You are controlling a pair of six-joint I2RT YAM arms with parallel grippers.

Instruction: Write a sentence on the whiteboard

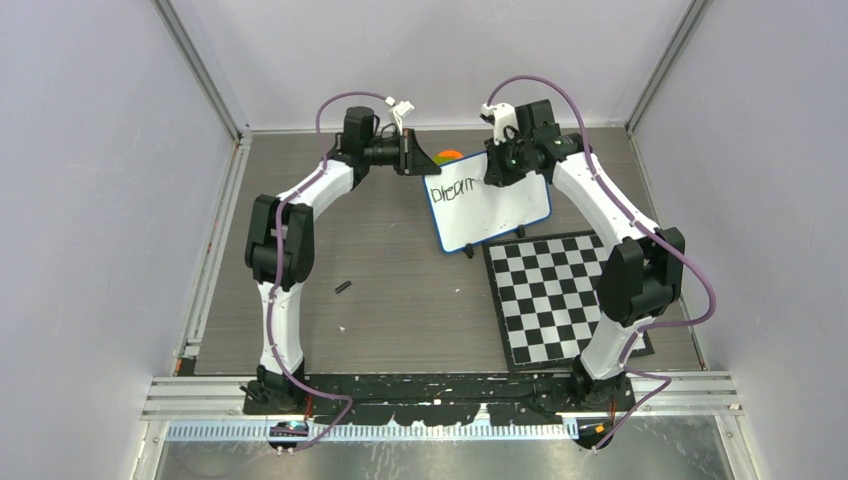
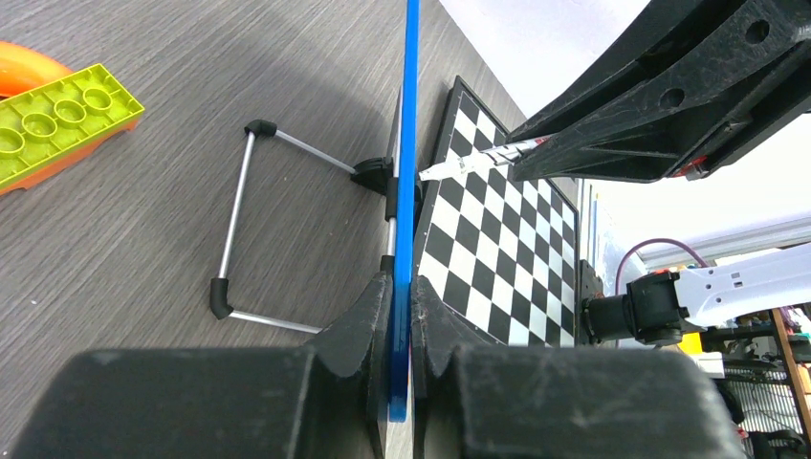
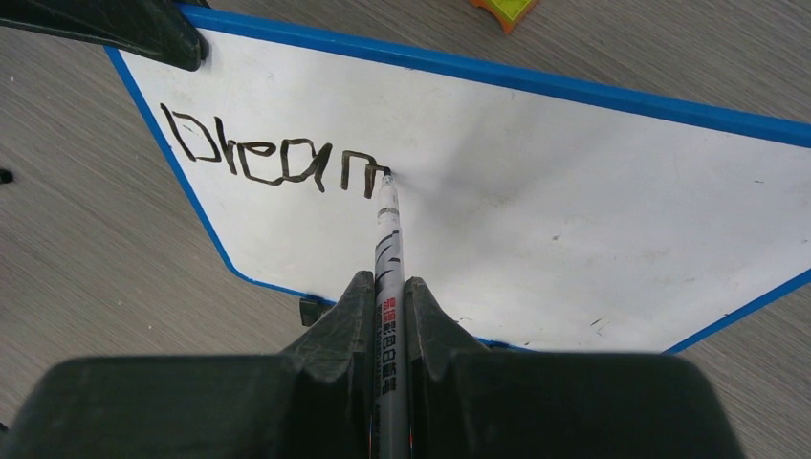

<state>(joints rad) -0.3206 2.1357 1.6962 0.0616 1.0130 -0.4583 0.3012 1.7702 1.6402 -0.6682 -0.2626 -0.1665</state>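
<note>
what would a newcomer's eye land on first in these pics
The whiteboard stands at the far middle of the table, with black lettering reading roughly "Dream" across its upper left. The right gripper is shut on a marker whose tip sits at the end of the last letter, while the left gripper clamps the board's blue edge. A black-and-white checkered board lies flat in front of it, to the right.

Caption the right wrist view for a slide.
Right gripper holds the marker tip at the end of "Dream" on the whiteboard.
</note>
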